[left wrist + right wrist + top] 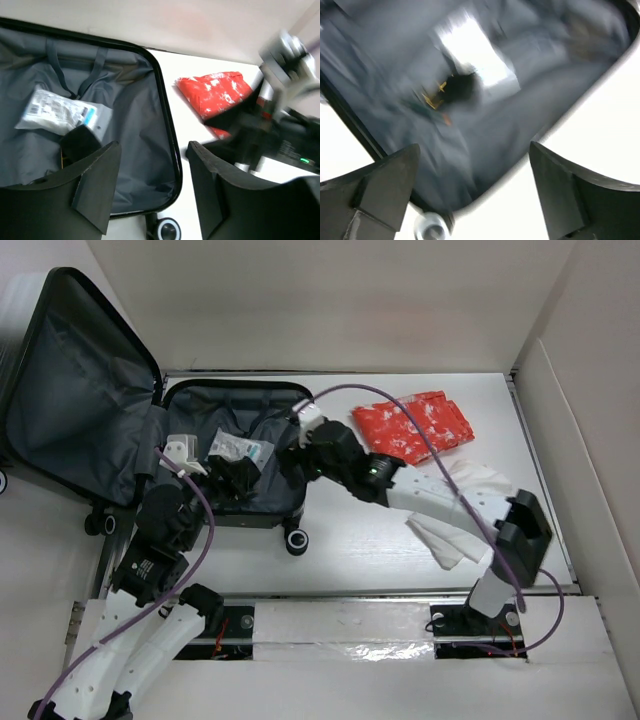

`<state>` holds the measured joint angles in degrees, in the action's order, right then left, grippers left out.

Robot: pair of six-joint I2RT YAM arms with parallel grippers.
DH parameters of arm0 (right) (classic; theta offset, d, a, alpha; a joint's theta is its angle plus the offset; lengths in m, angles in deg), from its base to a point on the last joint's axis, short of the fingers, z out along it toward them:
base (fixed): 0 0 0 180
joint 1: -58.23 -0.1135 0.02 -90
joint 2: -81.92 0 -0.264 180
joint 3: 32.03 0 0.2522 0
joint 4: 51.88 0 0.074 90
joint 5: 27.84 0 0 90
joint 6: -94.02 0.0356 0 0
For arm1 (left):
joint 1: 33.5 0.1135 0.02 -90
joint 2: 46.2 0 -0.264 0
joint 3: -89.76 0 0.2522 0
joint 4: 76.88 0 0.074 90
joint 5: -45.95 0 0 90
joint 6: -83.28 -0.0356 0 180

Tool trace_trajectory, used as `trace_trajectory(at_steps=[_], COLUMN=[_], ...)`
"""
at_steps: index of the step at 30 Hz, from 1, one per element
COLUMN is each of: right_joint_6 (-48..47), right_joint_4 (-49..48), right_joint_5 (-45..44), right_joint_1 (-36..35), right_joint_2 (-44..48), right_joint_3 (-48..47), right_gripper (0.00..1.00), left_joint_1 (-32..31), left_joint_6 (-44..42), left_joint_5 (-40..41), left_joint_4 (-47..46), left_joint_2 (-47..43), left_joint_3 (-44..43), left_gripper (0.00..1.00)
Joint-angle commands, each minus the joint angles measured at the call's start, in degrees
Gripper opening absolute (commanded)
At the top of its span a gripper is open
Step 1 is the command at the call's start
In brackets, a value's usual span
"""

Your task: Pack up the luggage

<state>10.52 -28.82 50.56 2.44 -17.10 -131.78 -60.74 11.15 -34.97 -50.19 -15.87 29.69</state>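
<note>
The luggage (195,405) lies open at the table's left, its lid (80,390) standing up and its dark grey lining (135,125) showing. A clear packet with white and teal print (57,112) rests inside, beside a small black object (80,142). My left gripper (152,185) hangs open over the suitcase's base, with nothing between its fingers. The right gripper (475,190) is open too, empty, above the suitcase's rim (545,130); that view is blurred. In the top view the left gripper (228,483) and right gripper (297,460) sit close together over the base.
A red packet with white print (415,425) lies on the table right of the suitcase. Crumpled white cloth (455,510) sits under the right arm. A black suitcase wheel (295,540) sticks out at the near edge. White walls enclose the table.
</note>
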Motion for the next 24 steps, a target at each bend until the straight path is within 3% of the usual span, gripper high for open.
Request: trace_trajectory(at_steps=[1,5,8,9,12,13,16,18,19,20,23,24], right_joint_6=[1.48,6.05,9.75,10.37,11.34,11.43,10.55,10.72,11.16,11.42,11.52,11.60], right_joint_4=[-3.32,-4.55,-6.92,-7.19,-6.05,-5.53,-4.03,-2.63,-2.45,-2.71,-3.94,-3.85], right_joint_5=[-1.85,-3.87,-5.63,-4.94,-0.29,-0.27,1.22,1.92,2.28,3.06,6.92,7.63], right_joint_1=[4.52,11.21,18.05,20.00,26.51,27.74,31.96,34.42,35.04,35.57,37.85,37.86], right_joint_2=[14.94,29.47,40.17,42.49,50.73,52.51,57.88,59.55,60.78,61.31,63.42,64.12], right_joint_3=[11.96,28.75,41.32,43.52,48.63,48.64,49.26,49.43,49.87,50.48,52.86,53.30], right_gripper=[0.89,0.13,0.00,0.00,0.00,0.00,0.00,0.10,0.16,0.40,0.80,0.83], left_joint_1=[0.17,0.17,0.17,0.17,-1.57,-1.58,-7.81,-12.19,-13.70,-15.10,-17.14,-16.18], left_joint_6=[-0.55,-0.82,-0.03,0.50,2.17,2.26,3.31,4.01,3.84,3.58,5.06,6.55], left_joint_5=[-1.94,-8.45,-16.54,-18.12,-19.46,-19.45,-13.22,-9.62,-6.82,-3.32,-2.31,-4.58], left_joint_4=[-3.52,-5.54,-8.09,-8.27,-9.06,-8.71,-6.69,-6.95,-5.99,-5.38,-6.15,-7.03], left_joint_2=[2.09,6.40,11.14,12.72,22.36,22.41,33.80,42.85,45.93,52.40,64.13,66.68], left_joint_3=[-0.01,-0.80,-1.77,-2.12,-5.53,-7.29,-16.84,-22.05,-28.43,-31.71,-40.69,-42.01], left_gripper=[0.51,0.42,0.30,0.27,0.03,0.03,0.00,0.00,0.00,0.00,0.00,0.00])
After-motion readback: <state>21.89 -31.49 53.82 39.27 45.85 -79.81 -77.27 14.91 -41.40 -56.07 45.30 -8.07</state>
